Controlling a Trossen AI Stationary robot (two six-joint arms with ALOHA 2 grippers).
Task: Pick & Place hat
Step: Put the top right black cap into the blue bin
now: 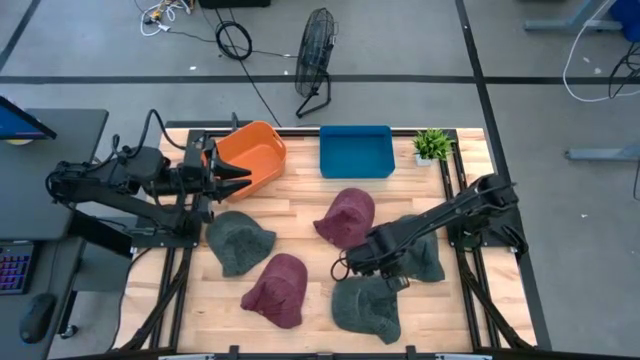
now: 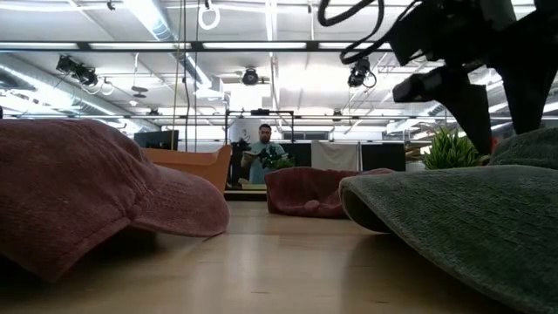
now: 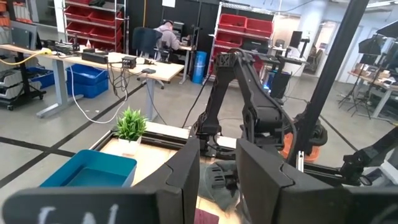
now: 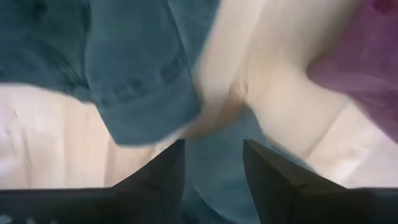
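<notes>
Even, bright light falls from ceiling strip lamps, which glare white in the low view. Shadows on the table are soft and short. In the low view the near hats show their seams and texture. The right wrist view is smeared throughout, its cloth without sharp edges.

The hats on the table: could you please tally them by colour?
Maroon hats: 2
Grey-green hats: 3
Total: 5
</notes>
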